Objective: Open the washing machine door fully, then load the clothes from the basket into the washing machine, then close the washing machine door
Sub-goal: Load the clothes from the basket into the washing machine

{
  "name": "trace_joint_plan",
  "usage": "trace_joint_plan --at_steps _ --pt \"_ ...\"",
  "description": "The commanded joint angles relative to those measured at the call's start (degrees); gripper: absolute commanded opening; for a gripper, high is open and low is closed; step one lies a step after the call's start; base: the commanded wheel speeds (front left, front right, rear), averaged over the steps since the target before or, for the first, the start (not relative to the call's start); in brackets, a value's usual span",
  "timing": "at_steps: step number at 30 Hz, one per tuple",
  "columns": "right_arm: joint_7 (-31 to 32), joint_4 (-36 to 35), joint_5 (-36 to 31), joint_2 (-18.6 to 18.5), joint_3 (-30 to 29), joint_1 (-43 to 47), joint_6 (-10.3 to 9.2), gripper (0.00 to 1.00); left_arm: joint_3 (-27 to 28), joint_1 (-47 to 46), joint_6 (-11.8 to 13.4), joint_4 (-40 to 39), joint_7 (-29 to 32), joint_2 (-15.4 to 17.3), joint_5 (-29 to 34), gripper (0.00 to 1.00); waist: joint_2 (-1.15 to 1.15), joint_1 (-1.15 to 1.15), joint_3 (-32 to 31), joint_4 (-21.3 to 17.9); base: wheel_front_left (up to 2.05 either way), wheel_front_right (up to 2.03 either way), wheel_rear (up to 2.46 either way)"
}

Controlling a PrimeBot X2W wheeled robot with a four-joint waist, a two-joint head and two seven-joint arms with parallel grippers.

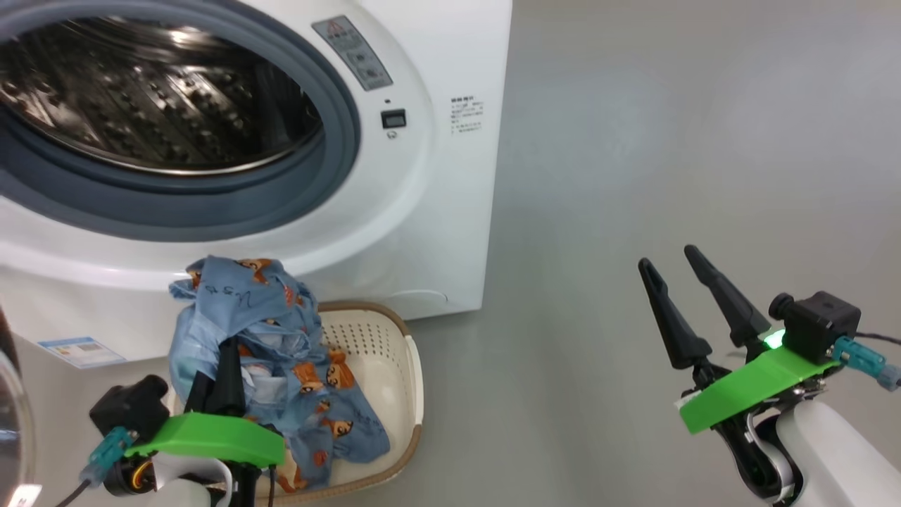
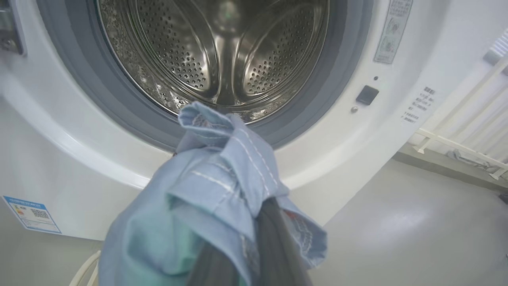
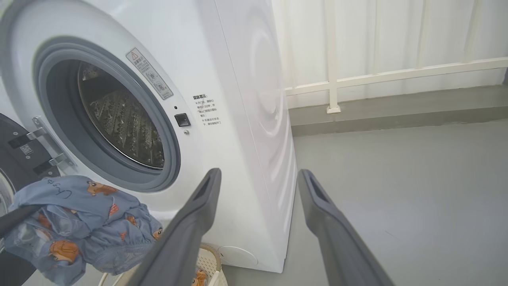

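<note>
You have the door (image 3: pixel 16 167) open, seemingly fully; left gripper (image 1: pixel 218 373) clamps the clothes (image 1: pixel 260 310), right gripper (image 1: pixel 667 257) gapes empty; loading, closing outstanding.

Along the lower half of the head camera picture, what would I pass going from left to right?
blue label sticker → clothes lifted over the basket → basket → grey floor → right tool, its two fingers apart
</note>
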Motion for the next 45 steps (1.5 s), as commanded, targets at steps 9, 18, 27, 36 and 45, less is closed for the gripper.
trace_joint_plan --at_steps 9,18,27,36,45 --pt "-0.5 -0.6 -0.8 -0.2 0.3 2.7 0.33 1.0 -0.6 5.6 3.3 -12.6 -0.6 0.7 3.2 0.0 0.0 0.0 -5.6 1.3 0.0 0.0 0.0" --pt "-0.5 -0.4 -1.0 -0.3 0.2 3.6 0.33 1.0 -1.3 7.9 5.0 -15.8 -0.6 0.7 4.6 0.0 0.0 0.0 -7.0 1.1 0.0 0.0 0.0" --pt "-0.5 -0.4 -1.0 -0.3 0.4 3.6 0.33 1.0 -1.6 7.8 5.7 -16.6 -0.6 0.7 4.5 0.0 0.0 0.0 -6.7 0.6 0.0 0.0 0.0" --pt "-0.5 -0.6 -0.8 -0.7 0.6 3.1 0.33 1.0 -0.3 6.0 5.8 -17.9 -0.6 0.7 5.0 0.0 0.0 0.0 -5.5 0.0 0.0 0.0 0.0" --pt "-0.5 -1.5 -0.6 -1.8 0.9 1.8 0.33 1.0 2.7 -2.2 5.5 -18.8 -0.6 1.3 6.3 0.0 0.0 0.0 -1.8 -0.3 0.0 0.0 0.0"
